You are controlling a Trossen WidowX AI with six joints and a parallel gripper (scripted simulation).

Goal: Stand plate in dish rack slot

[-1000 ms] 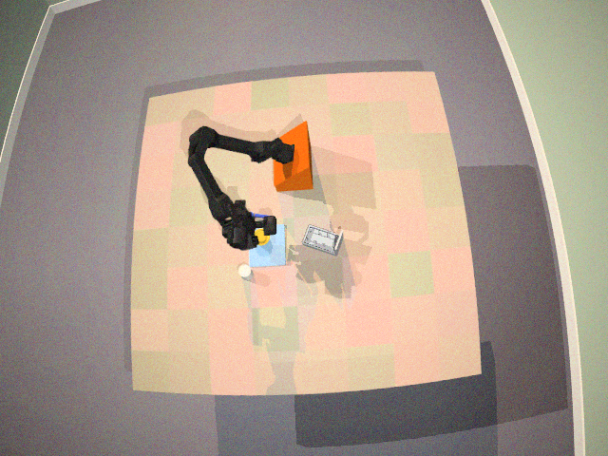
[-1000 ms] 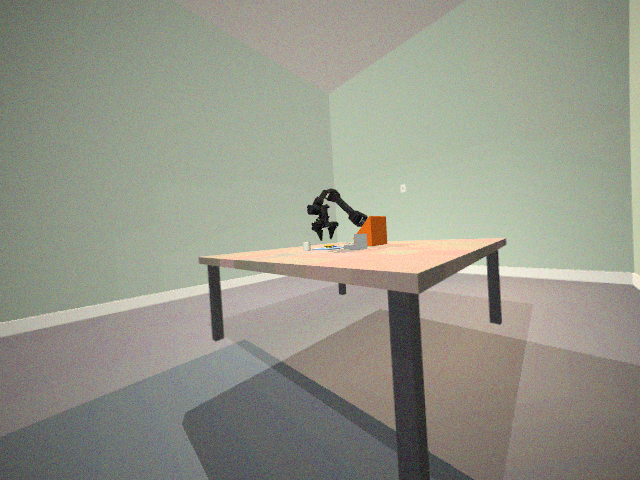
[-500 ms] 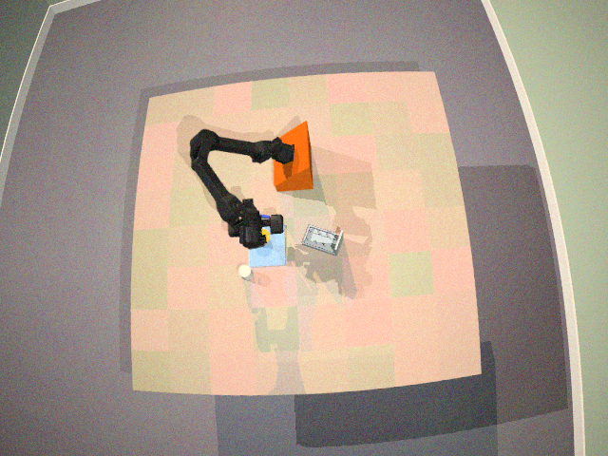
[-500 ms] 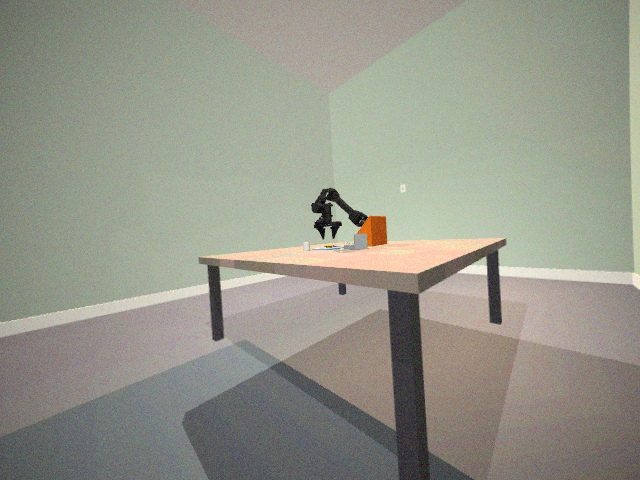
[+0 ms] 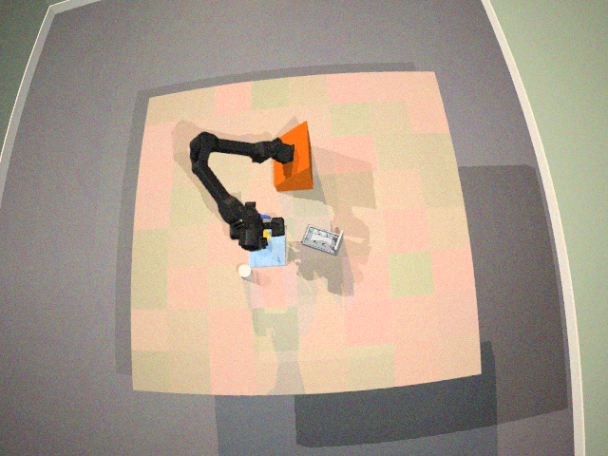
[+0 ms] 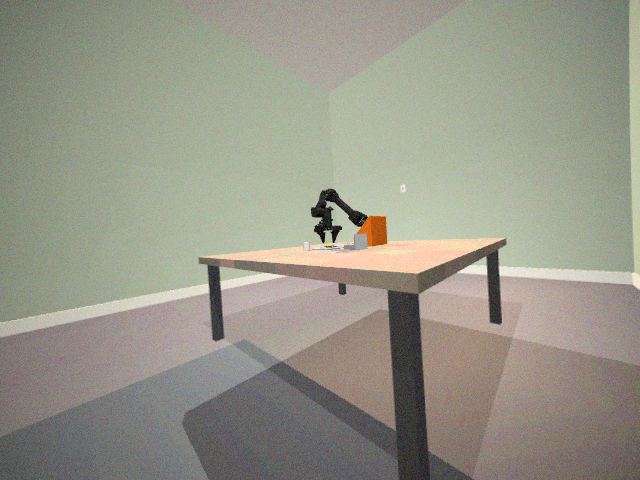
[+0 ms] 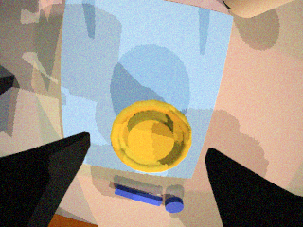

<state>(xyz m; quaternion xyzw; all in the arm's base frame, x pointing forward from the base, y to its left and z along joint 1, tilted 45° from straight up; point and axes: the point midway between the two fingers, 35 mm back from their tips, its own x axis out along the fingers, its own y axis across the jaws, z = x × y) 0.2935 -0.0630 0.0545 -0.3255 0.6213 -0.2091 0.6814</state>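
The yellow round plate (image 5: 266, 237) (image 6: 328, 246) (image 7: 151, 137) lies flat on the light blue mat (image 5: 269, 257) (image 7: 142, 28), near one edge of it. My gripper (image 6: 328, 240) (image 7: 149, 148) is open and empty, pointing down above the plate. In the wrist view its fingertips stand on either side of the plate, well apart from it. In the top view the arm hides part of the plate. The grey dish rack (image 5: 319, 248) (image 6: 360, 241) stands on the table to the right of the mat, with a taller wall at its right end.
An orange wedge-shaped block (image 5: 299, 164) (image 6: 377, 230) stands by the arm's base. A white cup (image 5: 244, 270) (image 6: 306, 245) stands beside the mat's lower left corner. A blue bar (image 5: 265, 216) (image 7: 137, 195) with a round blue end (image 7: 174, 204) lies just off the mat near the plate.
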